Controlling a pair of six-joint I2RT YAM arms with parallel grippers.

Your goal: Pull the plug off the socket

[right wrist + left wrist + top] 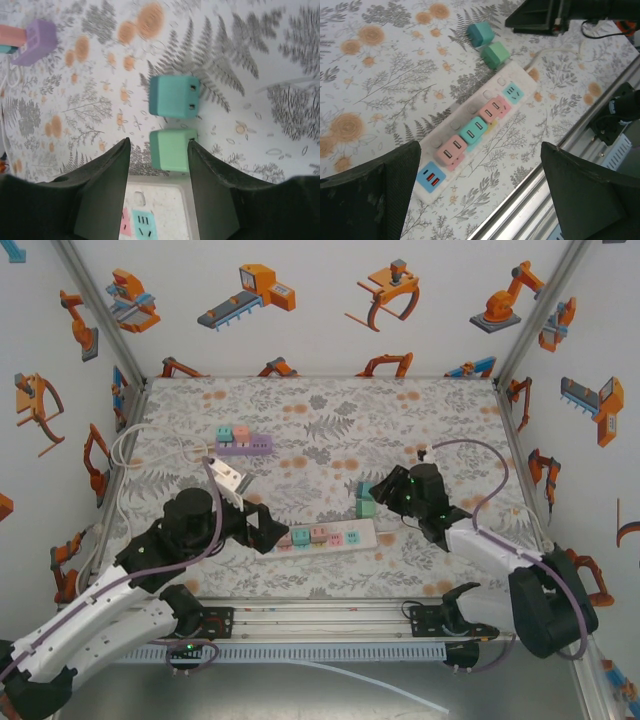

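Plugs point(473, 130): three sit in the power strip point(524, 77), lying crosswise. Left arm point(190, 525) nearer, jaws spread wide at its end. Right arm point(425, 490): jaws, part-spread, straddle a loose green plug point(172, 149).

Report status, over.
Left gripper open over power strip, three plugs seated. Right gripper open astride unplugged green plug, beside loose teal plug. Nothing blocking.

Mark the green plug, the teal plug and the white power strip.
green plug point(172, 150): right wrist view, on its top face.
teal plug point(172, 96): right wrist view, on its top face.
white power strip point(480, 101): left wrist view, on its bare switch-side edge.
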